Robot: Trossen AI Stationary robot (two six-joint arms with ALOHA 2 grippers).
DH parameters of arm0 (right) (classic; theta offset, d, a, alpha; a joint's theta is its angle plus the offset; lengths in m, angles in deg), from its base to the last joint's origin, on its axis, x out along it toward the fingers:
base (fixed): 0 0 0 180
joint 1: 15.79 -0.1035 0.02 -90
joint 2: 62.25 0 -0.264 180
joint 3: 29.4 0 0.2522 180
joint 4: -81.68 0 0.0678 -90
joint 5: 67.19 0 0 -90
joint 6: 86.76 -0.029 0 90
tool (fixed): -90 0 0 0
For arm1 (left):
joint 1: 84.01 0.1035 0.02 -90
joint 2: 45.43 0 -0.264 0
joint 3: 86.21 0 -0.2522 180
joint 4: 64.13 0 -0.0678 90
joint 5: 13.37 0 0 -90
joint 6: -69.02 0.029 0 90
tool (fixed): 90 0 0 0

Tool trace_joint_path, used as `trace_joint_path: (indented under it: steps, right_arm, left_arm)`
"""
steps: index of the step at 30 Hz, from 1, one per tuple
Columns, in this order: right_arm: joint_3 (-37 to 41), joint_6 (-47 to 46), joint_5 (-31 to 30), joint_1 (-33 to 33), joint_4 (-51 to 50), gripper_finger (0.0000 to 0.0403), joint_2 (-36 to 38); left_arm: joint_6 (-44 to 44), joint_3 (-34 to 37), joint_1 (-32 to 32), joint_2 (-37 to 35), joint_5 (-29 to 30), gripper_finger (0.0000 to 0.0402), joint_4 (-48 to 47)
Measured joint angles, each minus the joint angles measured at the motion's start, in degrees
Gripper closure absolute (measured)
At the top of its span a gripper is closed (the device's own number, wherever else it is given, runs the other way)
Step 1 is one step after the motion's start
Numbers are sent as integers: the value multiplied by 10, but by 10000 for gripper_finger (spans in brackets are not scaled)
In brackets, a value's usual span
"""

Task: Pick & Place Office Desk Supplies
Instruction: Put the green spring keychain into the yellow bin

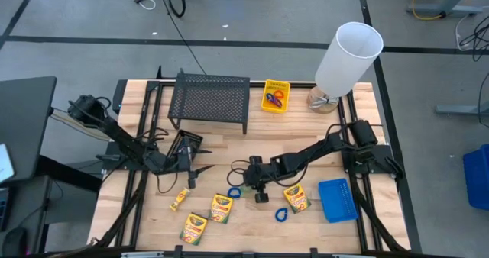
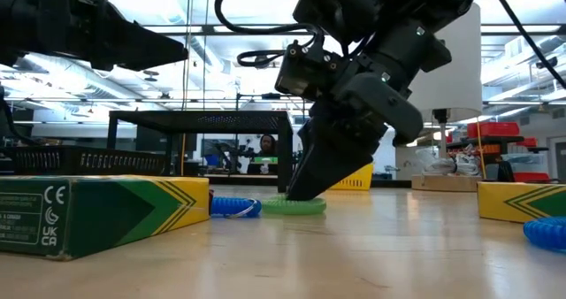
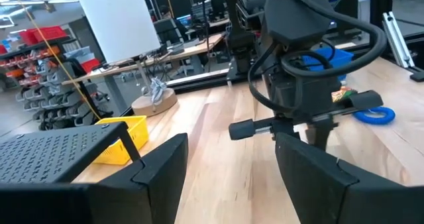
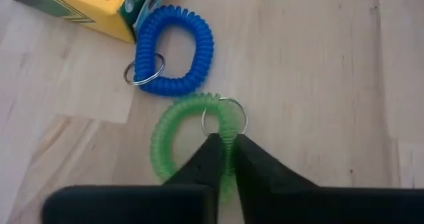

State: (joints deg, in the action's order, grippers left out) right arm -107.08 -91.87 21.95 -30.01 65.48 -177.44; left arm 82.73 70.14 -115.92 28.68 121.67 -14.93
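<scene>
The right hand point(image 4: 225, 159) is down on the wooden counter point(image 1: 252, 147) near its centre, fingers pinched on the rim of a green loop point(image 4: 189, 139), probably to lift it. A blue loop point(image 4: 175, 48) touches it at nine o'clock. The left hand point(image 1: 183, 162) waits at nine o'clock, fingers apart.

green coil loop point(image 4: 173, 139) flat on table, pinched at its rim, touching blue coil loop point(image 4: 175, 50) beside a crayon box point(image 4: 86, 5); second blue loop point(image 1: 281, 214) near another crayon box point(image 1: 296, 198); yellow bin point(image 1: 276, 96) at back, blue bin point(image 1: 337, 200) on right.
</scene>
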Motion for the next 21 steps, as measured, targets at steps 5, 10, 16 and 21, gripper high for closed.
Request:
trace_joint_path:
  steps: [5, 10, 16, 21]
  right_arm:
    - [0, 4, -1, -1, -1, 388, 0]
    - [3, 7, -31, -12, -5, 389, 15]
    - [3, 29, -105, -34, 23, 392, 70]
    - [3, 77, -182, -53, 49, 392, 129]
  left_arm:
    - [0, 0, 0, 0, 0, 168, 0]
    - [0, 0, 0, 0, 0, 168, 0]
    - [0, 0, 0, 0, 0, 168, -2]
    - [-1, 0, 0, 0, -1, 168, -3]
